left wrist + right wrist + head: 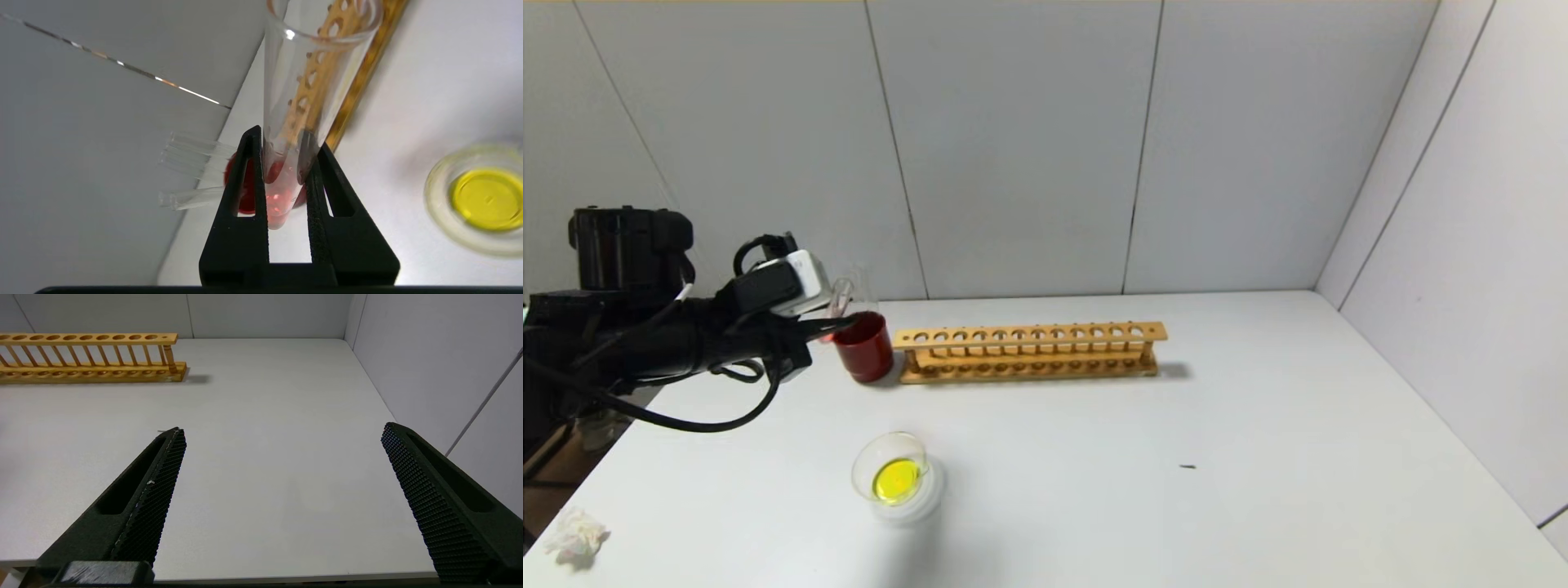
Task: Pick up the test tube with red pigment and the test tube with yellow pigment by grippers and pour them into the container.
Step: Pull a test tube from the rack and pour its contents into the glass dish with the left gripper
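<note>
My left gripper (pixel 840 328) is shut on the test tube with red pigment (pixel 838 300), a slim clear tube held nearly upright at the left rim of a dark red cup (pixel 867 349). In the left wrist view the gripper (pixel 286 141) clamps the tube low down, with orange-red liquid at its base (pixel 277 202). The container (pixel 890 438), a clear glass dish with yellow liquid in it, stands nearer the table's front; it also shows in the left wrist view (pixel 434 192). No tube with yellow liquid shows. My right gripper (pixel 282 428) is open and empty over bare table, outside the head view.
A long wooden tube rack (pixel 1029 351) stands right of the red cup. Clear tubes (pixel 192 157) lean out of the cup. A crumpled tissue (pixel 576 535) lies at the front left corner. Walls close the table at the back and right.
</note>
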Action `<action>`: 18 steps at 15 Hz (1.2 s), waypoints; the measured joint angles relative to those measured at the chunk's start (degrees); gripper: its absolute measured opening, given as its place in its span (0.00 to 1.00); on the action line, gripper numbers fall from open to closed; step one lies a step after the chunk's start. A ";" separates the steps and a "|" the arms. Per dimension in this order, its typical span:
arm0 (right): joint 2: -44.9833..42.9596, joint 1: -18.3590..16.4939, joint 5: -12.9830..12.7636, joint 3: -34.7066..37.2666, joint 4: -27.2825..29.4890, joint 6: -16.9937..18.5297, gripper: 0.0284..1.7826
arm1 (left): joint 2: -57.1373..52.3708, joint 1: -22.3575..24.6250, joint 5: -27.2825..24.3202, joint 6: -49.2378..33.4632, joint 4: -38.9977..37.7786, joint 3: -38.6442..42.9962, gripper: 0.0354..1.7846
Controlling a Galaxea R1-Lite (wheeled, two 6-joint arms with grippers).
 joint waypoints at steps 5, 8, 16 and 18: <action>0.00 0.05 0.00 0.00 0.00 0.00 0.98 | 1.01 2.27 -4.90 18.07 1.27 1.21 0.16; 0.00 0.02 0.00 0.00 0.00 0.00 0.98 | 0.95 3.21 -5.67 26.75 6.06 2.12 0.16; 0.00 0.05 0.00 0.00 0.00 0.00 0.98 | 2.63 6.57 -6.45 46.95 13.56 0.94 0.16; 0.00 0.02 0.00 0.00 0.00 0.00 0.98 | 3.90 6.62 -6.47 52.36 14.21 0.44 0.16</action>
